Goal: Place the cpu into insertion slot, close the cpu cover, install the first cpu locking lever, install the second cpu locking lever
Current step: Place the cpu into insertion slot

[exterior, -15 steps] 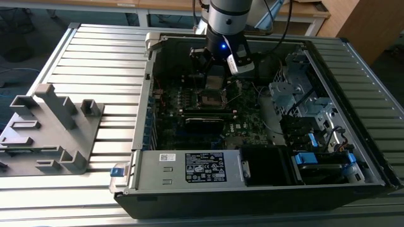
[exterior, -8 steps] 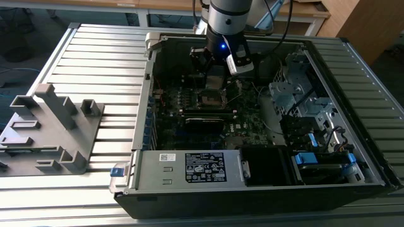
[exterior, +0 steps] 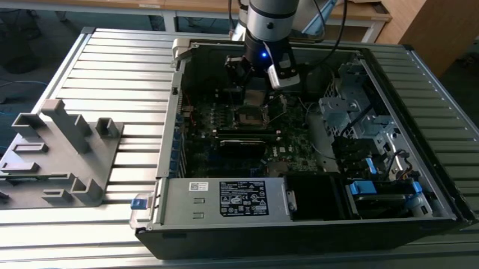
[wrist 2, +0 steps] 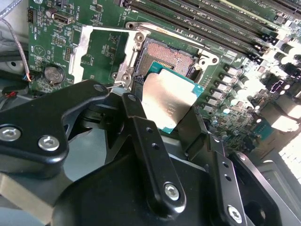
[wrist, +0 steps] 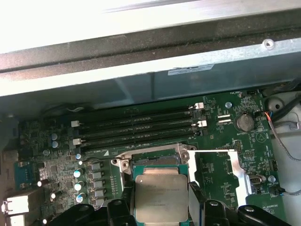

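Jaws clenched on the cpu (wrist 2: 169, 101), one black finger on each of two opposite edges, dull metal top facing the camera in both wrist views. You're on step one: the chip is not seated. It hangs by the near edge of the insertion slot (wrist 2: 169, 56), and the slot's brownish contact field shows bare beyond it. In the exterior view the cpu (exterior: 255, 98) sits clear of the slot (exterior: 250, 116), so I judge a gap remains, though from the wrist views you can't tell how close it is. Edges look roughly parallel to the slot rim in the first wrist view, chip (wrist: 160, 195) against slot (wrist: 155, 162). The cpu cover (wrist 2: 81, 49) is swung open, raised at an angle above the green motherboard (wrist: 221, 136) just beside the slot, so cover and both levers are not yet done. I can't pick out the levers cleanly. Memory slots (wrist: 136, 125) run along the slot's far side. The computer case (exterior: 224, 224) lies open on the slatted bench (exterior: 112, 73), and a grey fixture (exterior: 60, 151) stands well apart at the exterior view's left. My read: seating calls for centring over the rim, corners matched, chip kept level, no sideways drag on the contacts, and release only once it lies flat.
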### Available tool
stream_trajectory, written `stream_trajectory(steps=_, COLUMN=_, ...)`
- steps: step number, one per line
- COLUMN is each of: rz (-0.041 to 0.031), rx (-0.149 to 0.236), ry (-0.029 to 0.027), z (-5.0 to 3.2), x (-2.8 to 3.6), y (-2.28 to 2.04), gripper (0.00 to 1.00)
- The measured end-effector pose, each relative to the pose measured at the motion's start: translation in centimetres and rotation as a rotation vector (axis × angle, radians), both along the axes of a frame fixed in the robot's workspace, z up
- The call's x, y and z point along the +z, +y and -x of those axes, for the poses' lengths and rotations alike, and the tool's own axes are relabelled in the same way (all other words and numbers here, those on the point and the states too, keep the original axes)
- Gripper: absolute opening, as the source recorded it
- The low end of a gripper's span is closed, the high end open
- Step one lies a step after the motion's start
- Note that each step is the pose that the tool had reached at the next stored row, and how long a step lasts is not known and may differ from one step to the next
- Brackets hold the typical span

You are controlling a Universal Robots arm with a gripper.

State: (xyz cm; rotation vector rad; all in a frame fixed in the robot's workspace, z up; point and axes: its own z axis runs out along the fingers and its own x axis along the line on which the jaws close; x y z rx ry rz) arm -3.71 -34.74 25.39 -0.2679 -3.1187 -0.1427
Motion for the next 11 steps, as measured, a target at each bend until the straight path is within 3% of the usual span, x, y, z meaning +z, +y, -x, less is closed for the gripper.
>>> stream_trajectory(steps=11, rz=-0.0001, rx=-0.016, ry=-0.0001, z=0.00, x=-0.01, y=0.00, gripper=0.54)
